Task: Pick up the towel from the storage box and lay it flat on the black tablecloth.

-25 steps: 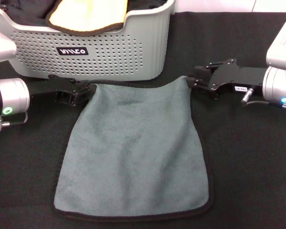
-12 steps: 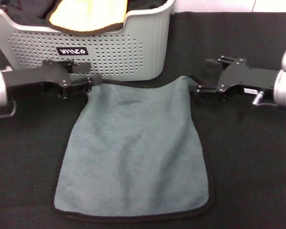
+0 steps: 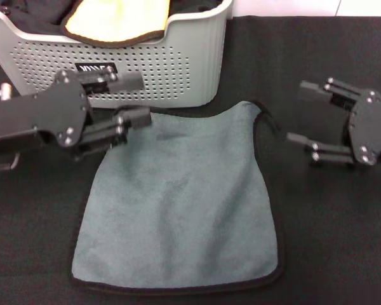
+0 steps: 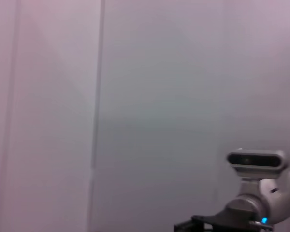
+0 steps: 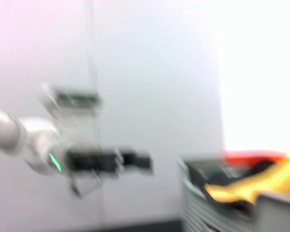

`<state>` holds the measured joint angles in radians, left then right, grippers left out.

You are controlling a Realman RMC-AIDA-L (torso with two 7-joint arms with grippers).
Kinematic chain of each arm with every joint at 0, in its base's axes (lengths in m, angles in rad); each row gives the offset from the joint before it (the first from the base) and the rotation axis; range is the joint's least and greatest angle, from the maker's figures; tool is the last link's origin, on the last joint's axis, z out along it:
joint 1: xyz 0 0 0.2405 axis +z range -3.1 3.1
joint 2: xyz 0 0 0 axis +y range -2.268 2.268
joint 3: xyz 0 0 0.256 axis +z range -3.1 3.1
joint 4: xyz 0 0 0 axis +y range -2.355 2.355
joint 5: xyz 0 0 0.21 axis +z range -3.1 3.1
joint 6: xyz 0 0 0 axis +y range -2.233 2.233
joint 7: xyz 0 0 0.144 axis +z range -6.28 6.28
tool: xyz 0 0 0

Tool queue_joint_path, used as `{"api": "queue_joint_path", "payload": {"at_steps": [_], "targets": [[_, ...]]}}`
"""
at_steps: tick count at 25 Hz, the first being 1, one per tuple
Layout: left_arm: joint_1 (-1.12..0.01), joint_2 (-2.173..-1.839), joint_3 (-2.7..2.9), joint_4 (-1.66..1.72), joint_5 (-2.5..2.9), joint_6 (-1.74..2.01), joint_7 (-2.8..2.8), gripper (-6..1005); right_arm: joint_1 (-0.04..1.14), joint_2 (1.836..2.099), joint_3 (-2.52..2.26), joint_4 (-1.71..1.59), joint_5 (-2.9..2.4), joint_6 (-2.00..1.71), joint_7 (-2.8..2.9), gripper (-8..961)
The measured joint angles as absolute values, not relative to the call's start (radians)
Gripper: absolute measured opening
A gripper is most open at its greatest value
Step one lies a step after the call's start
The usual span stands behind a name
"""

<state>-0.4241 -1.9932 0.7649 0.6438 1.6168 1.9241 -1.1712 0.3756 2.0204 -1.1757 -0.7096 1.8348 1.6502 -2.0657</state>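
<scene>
The grey-teal towel (image 3: 178, 203) lies spread flat on the black tablecloth (image 3: 330, 241), just in front of the storage box (image 3: 171, 70). My left gripper (image 3: 135, 98) is open and empty, raised over the towel's far left corner in front of the box. My right gripper (image 3: 298, 113) is open and empty, raised to the right of the towel's far right corner and apart from it. The wrist views show mostly the wall; the right wrist view also shows the box (image 5: 217, 208).
A yellow cloth with dark trim (image 3: 117, 19) and dark fabric lie in the box; the cloth also shows in the right wrist view (image 5: 251, 186). The other arm shows far off in each wrist view. Black cloth surrounds the towel on all sides.
Both grippers have let go of the towel's far corners, opened and lifted; the right one drew off to the right. The towel stays flat on the cloth.
</scene>
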Motion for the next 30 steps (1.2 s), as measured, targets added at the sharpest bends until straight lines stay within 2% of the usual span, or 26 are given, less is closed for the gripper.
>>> {"api": "queue_joint_path", "payload": {"at_steps": [5,10,14,20,26,30], "targets": [[-0.445,-1.975,0.79,0.641,1.632,1.99,-1.221,538,0.417,2.027,-1.242,-0.631,1.858,1.689,-2.071,836],[-0.436,-1.973,0.795,0.644,1.636,1.99,-1.181,541,0.516,2.028,-1.307,-0.548,1.858,1.657,-2.07,837],[-0.419,-1.977,0.793,0.644,1.64,1.985,-1.153,581,0.552,2.028,-1.318,-0.518,1.854,1.644,-2.065,838],[-0.394,-1.978,0.79,0.637,1.642,1.983,-1.147,641,0.569,2.028,-1.347,-0.512,1.859,1.625,-2.072,868],[-0.383,-1.983,0.794,0.633,1.642,1.984,-1.147,744,0.571,2.028,-1.37,-0.509,1.897,1.611,-2.077,868],[-0.378,-1.99,0.794,0.632,1.642,1.984,-1.147,744,0.569,2.028,-1.383,-0.507,1.903,1.608,-2.084,868]]}}
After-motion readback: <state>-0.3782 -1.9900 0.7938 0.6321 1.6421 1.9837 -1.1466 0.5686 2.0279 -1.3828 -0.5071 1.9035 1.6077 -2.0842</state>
